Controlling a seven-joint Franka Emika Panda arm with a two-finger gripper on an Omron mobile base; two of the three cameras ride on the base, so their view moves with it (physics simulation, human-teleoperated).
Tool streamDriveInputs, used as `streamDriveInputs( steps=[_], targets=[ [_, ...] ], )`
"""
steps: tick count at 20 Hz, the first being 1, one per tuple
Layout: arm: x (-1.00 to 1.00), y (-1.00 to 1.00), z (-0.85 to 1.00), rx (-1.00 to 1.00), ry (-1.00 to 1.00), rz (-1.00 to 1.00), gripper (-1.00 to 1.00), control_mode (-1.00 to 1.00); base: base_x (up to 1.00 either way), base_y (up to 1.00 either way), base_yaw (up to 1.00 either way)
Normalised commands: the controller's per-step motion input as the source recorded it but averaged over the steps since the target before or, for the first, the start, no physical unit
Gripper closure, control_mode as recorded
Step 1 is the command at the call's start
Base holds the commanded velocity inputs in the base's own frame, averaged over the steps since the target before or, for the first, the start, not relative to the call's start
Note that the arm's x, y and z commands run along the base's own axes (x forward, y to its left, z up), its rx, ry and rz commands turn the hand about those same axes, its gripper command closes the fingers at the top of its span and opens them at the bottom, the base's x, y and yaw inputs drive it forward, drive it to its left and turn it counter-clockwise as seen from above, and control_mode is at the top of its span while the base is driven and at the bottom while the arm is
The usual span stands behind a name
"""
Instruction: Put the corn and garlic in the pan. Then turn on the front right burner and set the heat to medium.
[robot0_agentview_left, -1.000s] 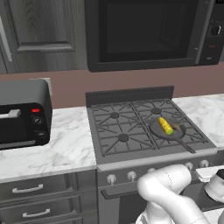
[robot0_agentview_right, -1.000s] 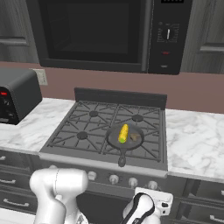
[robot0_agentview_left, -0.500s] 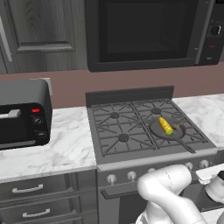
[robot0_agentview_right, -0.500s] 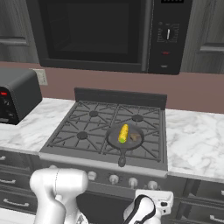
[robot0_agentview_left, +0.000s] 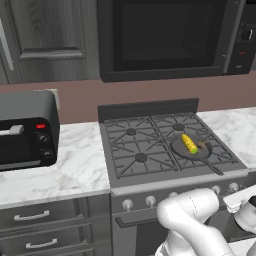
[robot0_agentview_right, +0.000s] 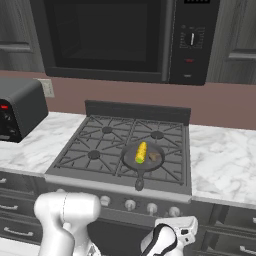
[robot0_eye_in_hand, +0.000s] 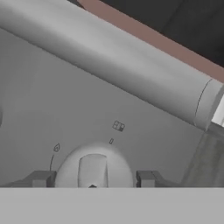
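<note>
The dark grey pan (robot0_agentview_left: 187, 154) (robot0_agentview_right: 134, 161) sits on the stove's front right grate, its handle pointing toward the front edge. In it lie the yellow corn (robot0_agentview_left: 189, 143) (robot0_agentview_right: 141, 151) and, to its right, the small tan garlic (robot0_agentview_left: 201, 145) (robot0_agentview_right: 153, 157). The pan covers the front right burner. My gripper (robot0_eye_in_hand: 93, 180) is low against the stove's grey front panel. Its two finger tips stand close on either side of a round silver knob (robot0_eye_in_hand: 93, 168) and seem to touch it.
A row of silver knobs (robot0_agentview_right: 130, 204) runs along the stove front. A black toaster oven (robot0_agentview_left: 25, 132) (robot0_agentview_right: 20, 107) stands on the marble counter (robot0_agentview_right: 220, 160) to the left. A microwave (robot0_agentview_left: 165, 35) hangs over the stove. The stove top's rounded front edge crosses above the knob.
</note>
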Motion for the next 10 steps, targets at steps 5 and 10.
streamDriveInputs(
  steps=[5,10],
  targets=[
    [0.0,0.0,0.0,-0.2,-0.01,-0.13,1.0,-1.0,0.0,0.0,0.0],
    [0.0,0.0,0.0,-0.21,-0.05,-0.14,1.0,-1.0,0.0,0.0,0.0]
  ],
)
